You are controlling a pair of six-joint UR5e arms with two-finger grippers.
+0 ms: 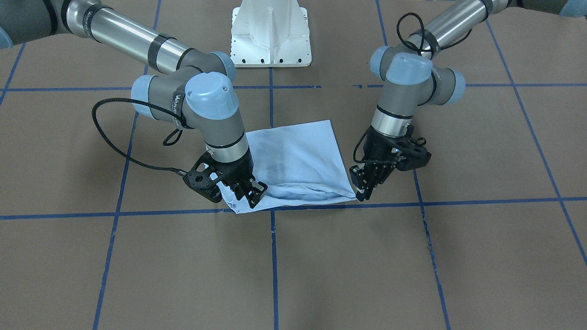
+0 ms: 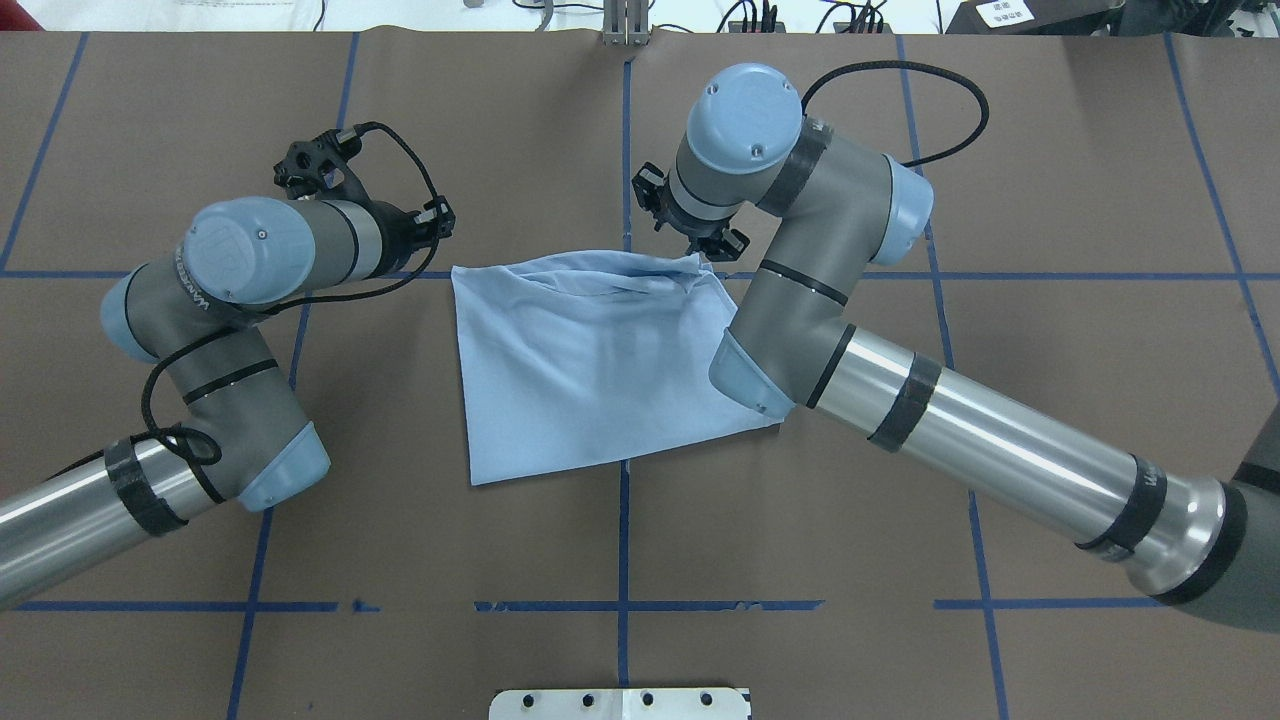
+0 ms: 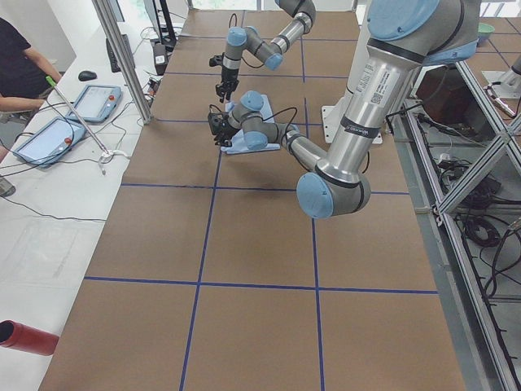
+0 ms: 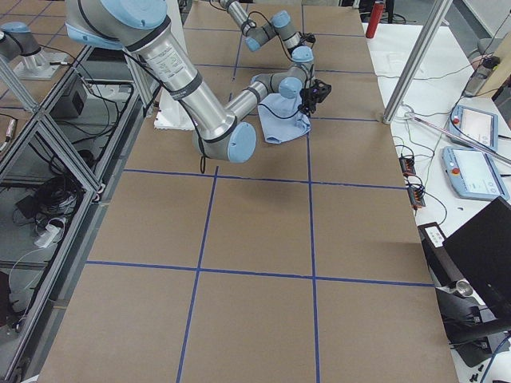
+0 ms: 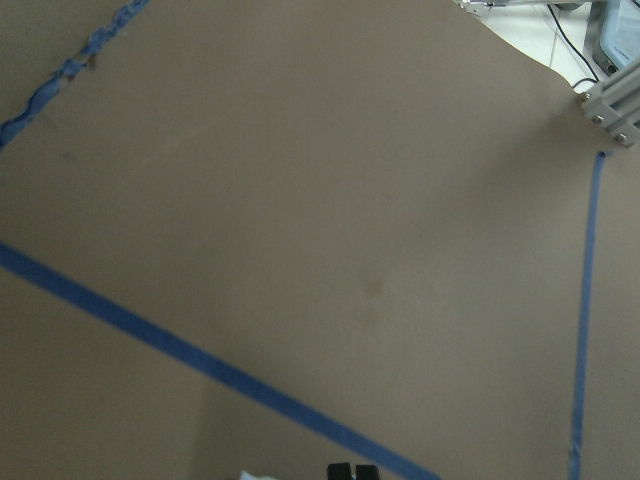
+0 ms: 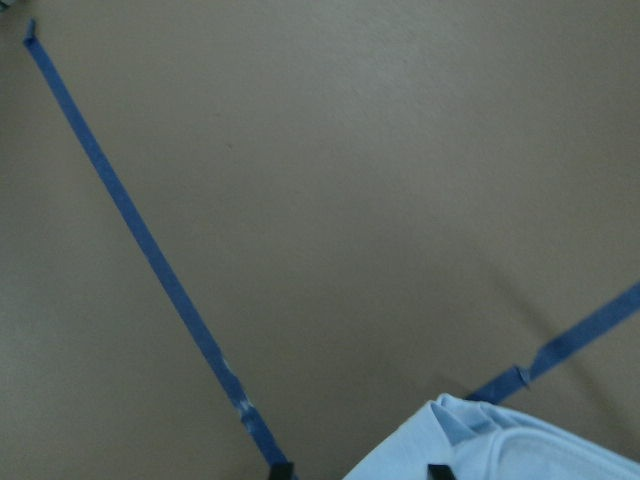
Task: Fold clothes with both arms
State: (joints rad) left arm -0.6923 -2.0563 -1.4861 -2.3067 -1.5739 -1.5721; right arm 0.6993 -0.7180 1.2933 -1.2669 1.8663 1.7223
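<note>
Brown paper (image 1: 348,275) crossed with blue tape lines (image 1: 274,266) covers the table on my side, farthest out from the white pedestal base (image 1: 270,36). Straight out from that base and well clear of it lies the light blue T-shirt (image 1: 298,156), folded to a rough square. Its edge facing the base is flat, and the edge away from the base is bunched into soft ridges. The right gripper (image 1: 250,195) is held above the bunched edge's corner on the base's right-arm side; its wrist view shows the jaws spread, with the shirt corner showing between them. The left gripper (image 1: 363,192) stands tilted at the other corner of that same edge, jaws pressed together, and I cannot tell whether any cloth is caught in them. The right arm (image 1: 137,41) and the left arm (image 1: 449,23) reach out past the base, one on either side of it
</note>
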